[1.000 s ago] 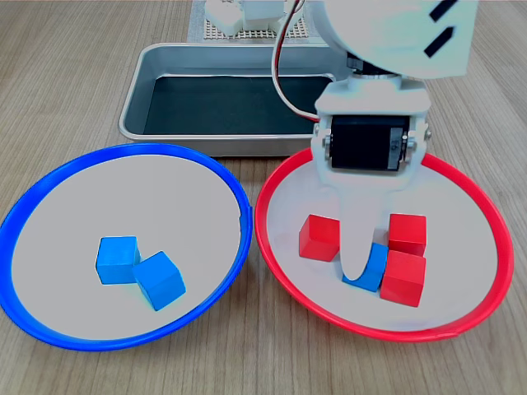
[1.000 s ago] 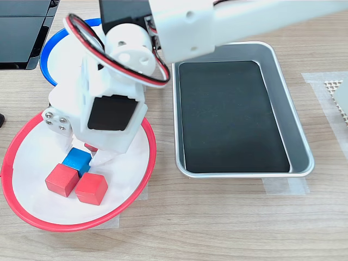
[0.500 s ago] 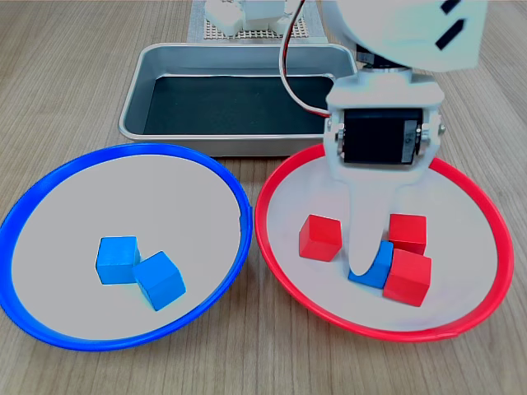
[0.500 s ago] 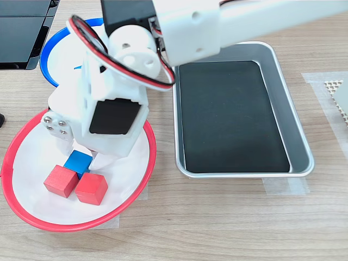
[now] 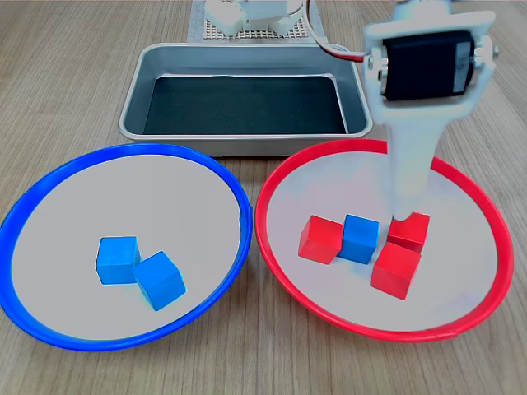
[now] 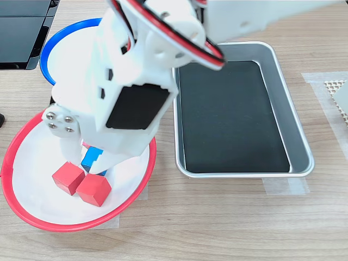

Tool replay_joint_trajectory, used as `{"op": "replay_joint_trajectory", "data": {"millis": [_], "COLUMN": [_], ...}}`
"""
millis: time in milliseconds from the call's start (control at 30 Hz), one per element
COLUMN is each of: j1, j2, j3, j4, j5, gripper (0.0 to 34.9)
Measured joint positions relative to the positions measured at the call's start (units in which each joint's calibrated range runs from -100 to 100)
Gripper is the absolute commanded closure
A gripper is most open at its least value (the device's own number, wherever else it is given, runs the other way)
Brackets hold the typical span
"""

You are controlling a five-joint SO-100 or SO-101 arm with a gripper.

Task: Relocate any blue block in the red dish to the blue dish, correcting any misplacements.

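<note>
The blue block [image 5: 360, 239] stands on the floor of the red dish [image 5: 258, 222], touching a red cube [image 5: 319, 239] on the first exterior view's left. Two more red cubes [image 5: 409, 230] [image 5: 395, 270] lie on its other side. My gripper [image 5: 403, 212] hangs just above the back red cube, apart from the blue block, its fingers spread open with nothing in them. In the second exterior view the arm hides part of the blue block [image 6: 92, 157] and red dish [image 6: 4, 174]. The blue dish [image 5: 123, 150] holds two blue cubes [image 5: 117, 259] [image 5: 160, 280].
A rectangular metal tray [image 5: 132, 111] with a dark floor stands behind both dishes, also seen as the tray [image 6: 244, 173] on the second exterior view's right. Part of the blue dish's rim [image 6: 51, 49] shows behind the arm. Dark equipment sits at the second exterior view's top left.
The gripper has risen and shifted toward the first exterior view's right, off the blue block. The block slid left and back, and now rests against the left red cube.
</note>
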Motion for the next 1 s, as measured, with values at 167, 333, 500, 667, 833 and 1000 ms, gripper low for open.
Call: {"op": "replay_joint_trajectory", "data": {"millis": [167, 333, 500, 667, 833, 1000], "j1": [0.2, 0.4, 1.9, 2.3, 2.9, 3.6], "j2": [-2.7, -3.1, -3.1, -3.1, -2.7, -1.3], "j3": [4.1, 5.4, 5.5, 5.5, 5.5, 5.5], "j4": [0.2, 1.1, 0.1, -0.7, -0.7, -1.5], "j5": [0.2, 0.2, 0.2, 0.2, 0.2, 0.2], "gripper": [30.4, 30.4, 27.0, 23.6, 20.7, 20.9]}}
